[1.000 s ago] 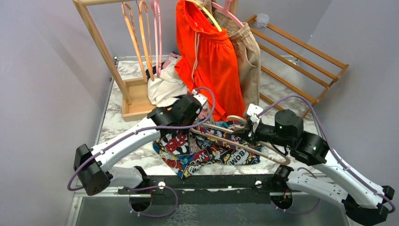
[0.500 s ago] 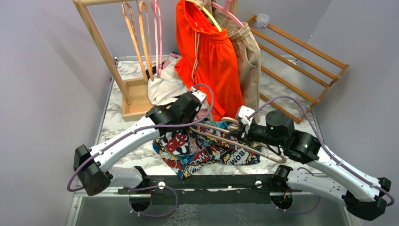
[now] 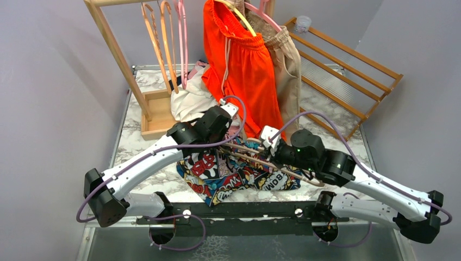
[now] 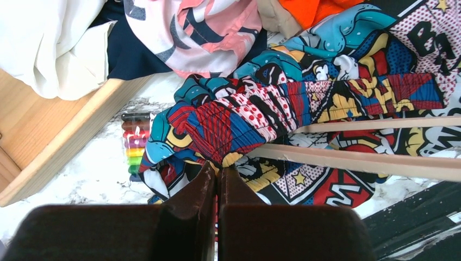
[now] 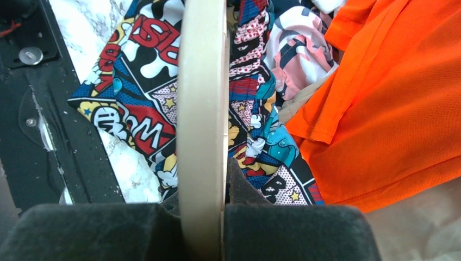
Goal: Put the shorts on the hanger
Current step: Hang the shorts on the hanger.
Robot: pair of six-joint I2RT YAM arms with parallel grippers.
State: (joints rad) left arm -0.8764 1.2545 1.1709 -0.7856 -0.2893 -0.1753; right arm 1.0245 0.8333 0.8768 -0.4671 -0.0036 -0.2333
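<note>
The comic-print shorts [image 3: 228, 176] lie on the marble table between the arms. Their red and blue waistband [image 4: 239, 117] is bunched up. My left gripper [image 4: 217, 167] is shut on that bunched fabric, and in the top view the left gripper [image 3: 235, 133] sits at the shorts' far edge. The cream hanger [image 3: 296, 175] lies tilted across the shorts. My right gripper [image 5: 202, 182] is shut on one of the hanger's arms [image 5: 202, 81]. In the left wrist view the hanger's two bars [image 4: 375, 163] run in from the right, and their ends vanish under the gathered waistband.
Orange shorts [image 3: 244, 70] and beige shorts [image 3: 287, 60] hang on the wooden rack behind. Orange hangers [image 3: 157, 46] and a pink hanger [image 3: 182, 38] hang on its left. A pile of white and patterned clothes [image 3: 190, 100] lies on the rack's base. A slatted wooden frame [image 3: 348, 70] leans at the right.
My right arm has moved left with the hanger, pushing its end toward the bunched waistband and my left gripper. The left arm has hardly moved.
</note>
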